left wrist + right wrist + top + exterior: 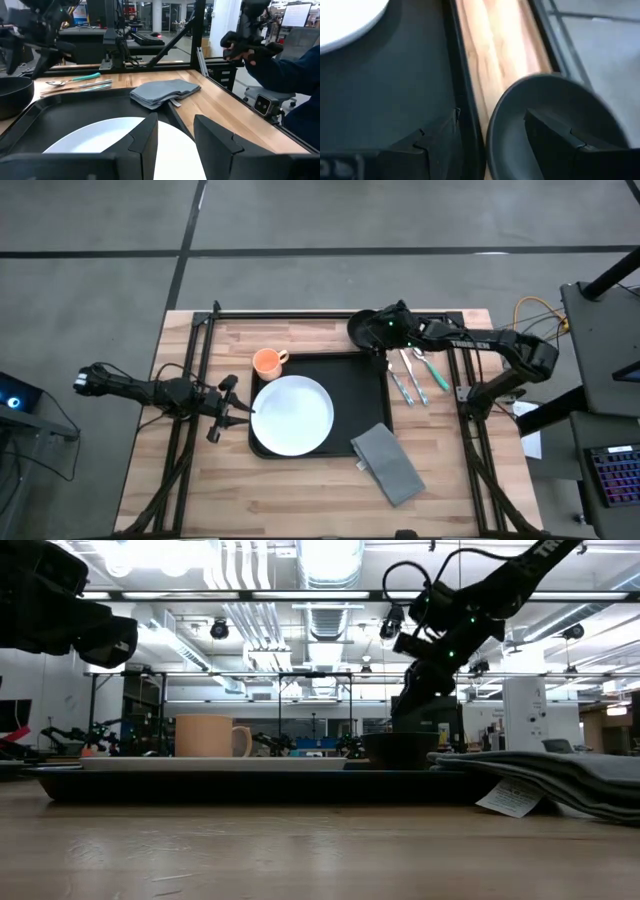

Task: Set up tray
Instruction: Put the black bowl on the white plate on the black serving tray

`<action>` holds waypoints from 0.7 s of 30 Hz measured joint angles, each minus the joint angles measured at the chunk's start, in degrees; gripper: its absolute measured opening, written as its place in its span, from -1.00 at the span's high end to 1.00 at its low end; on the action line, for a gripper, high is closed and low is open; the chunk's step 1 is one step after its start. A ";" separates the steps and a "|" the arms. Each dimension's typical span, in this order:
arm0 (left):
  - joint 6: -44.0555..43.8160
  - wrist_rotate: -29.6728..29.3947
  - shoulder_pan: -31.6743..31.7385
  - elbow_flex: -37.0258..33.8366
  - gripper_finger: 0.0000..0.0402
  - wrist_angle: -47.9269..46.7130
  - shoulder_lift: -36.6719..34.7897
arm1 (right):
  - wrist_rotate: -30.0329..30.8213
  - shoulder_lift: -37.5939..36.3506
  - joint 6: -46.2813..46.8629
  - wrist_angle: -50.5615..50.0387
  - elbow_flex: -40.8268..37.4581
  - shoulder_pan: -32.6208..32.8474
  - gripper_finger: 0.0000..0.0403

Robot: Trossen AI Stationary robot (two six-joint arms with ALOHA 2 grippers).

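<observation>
Grey napkin (388, 464) lies at the near right of the wooden worktop (300, 490), one corner overlapping the black tray's (360, 390) near right corner. Tray sits mid-worktop, flat. White plate (292, 414) rests on its near left part, reaching almost to the tray's near left edge. Left pincer (232, 408) hovers just beside the plate's left edge, fingers apart, holding nothing; in the left wrist view the plate shows between its fingers (145, 145). Orange mug (267, 362) stands at the tray's far left corner. Right of the tray, cutlery (412, 376) with teal handles lies on the wood. Farthest back, black bowl (367, 330) sits just off the tray's far right corner. Right pincer (378, 332) straddles the bowl's rim (492, 125), fingers apart, one inside, one outside.
</observation>
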 joint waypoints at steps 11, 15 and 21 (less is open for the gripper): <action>0.00 0.00 0.02 0.00 0.46 0.01 -0.02 | 0.14 3.54 2.31 -0.57 -0.01 -1.36 -0.11; 0.02 0.00 0.01 0.00 0.46 0.00 -0.02 | 0.22 5.14 2.62 -0.79 -0.04 -2.59 -0.11; 0.00 0.00 0.02 0.02 0.46 0.00 -0.02 | 0.19 6.42 1.95 -0.96 -0.08 -3.54 -0.10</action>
